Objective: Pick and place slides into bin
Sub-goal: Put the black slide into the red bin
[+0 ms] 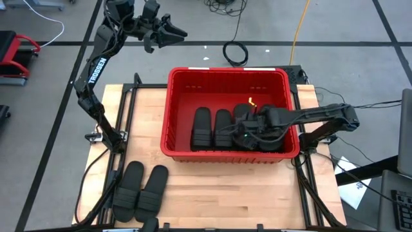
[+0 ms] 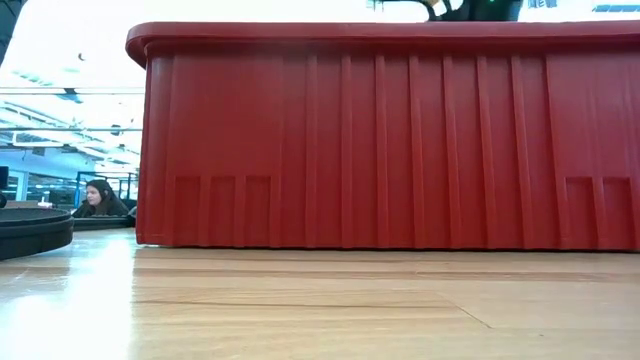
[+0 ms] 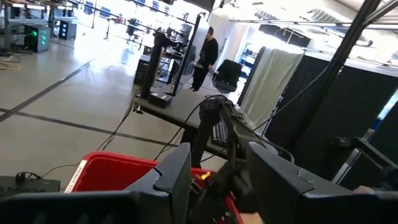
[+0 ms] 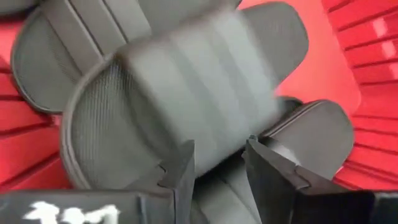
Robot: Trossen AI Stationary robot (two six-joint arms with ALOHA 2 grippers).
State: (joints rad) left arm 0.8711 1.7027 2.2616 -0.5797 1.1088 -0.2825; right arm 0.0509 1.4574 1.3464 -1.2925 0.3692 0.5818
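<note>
The red bin (image 1: 179,109) stands in the middle of the table and holds several black slides (image 1: 201,129), lying flat side by side on its floor. Two more slides (image 1: 140,191) lie soles down on the table at the near left. My right gripper (image 4: 217,163) reaches down into the bin's right half. It is open just over the ribbed strap (image 4: 186,81) of a slide that lies on top of others. My left gripper (image 1: 172,31) is open and holds nothing, raised high beyond the table's far left corner. My right gripper points steeply down at the ribbed strap's near edge (image 4: 214,146), with one finger on either side of it. I cannot tell whether the fingertips touch the strap. The slide lies on the other slides in the bin.
In the low view the bin's ribbed wall (image 2: 400,140) fills the picture, with one slide's edge (image 2: 30,230) at the left. A person (image 2: 98,197) sits far behind the table, and another person (image 3: 205,56) stands in the room. Bare wood lies near the table's front right.
</note>
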